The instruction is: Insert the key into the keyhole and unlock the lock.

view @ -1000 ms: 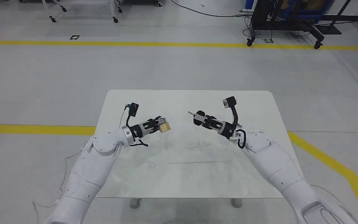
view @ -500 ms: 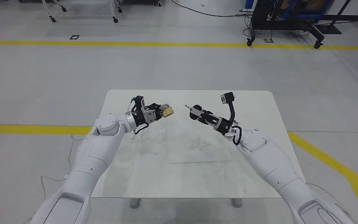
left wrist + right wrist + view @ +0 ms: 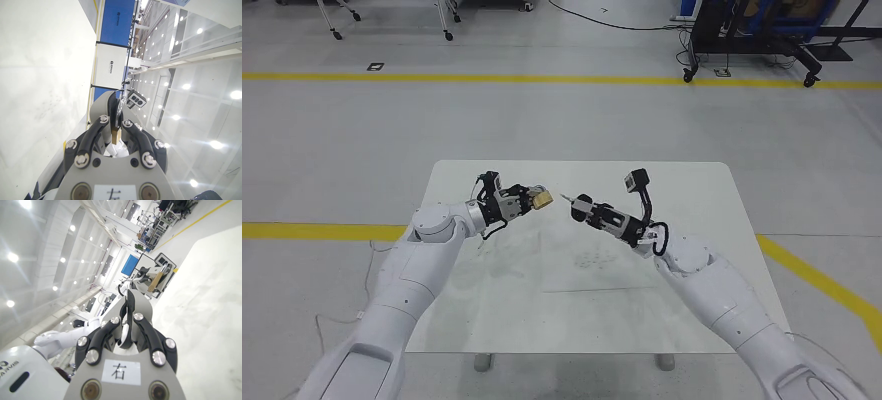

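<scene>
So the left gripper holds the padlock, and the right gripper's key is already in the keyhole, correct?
No: the top view shows a gap between the key and the padlock, so it is not yet inserted. The rest is right.

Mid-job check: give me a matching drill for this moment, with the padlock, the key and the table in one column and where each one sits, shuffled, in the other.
Column one:
1. brass padlock with a silver shackle
2. small silver key
3. white rectangular table

Column two:
A. under both arms, with faint dark scuffs
B. gripped in the left tool, off the tabletop
C. gripped in the right tool, tip aimed at the padlock, not yet in it

Pairs: 1-B; 2-C; 3-A
</scene>
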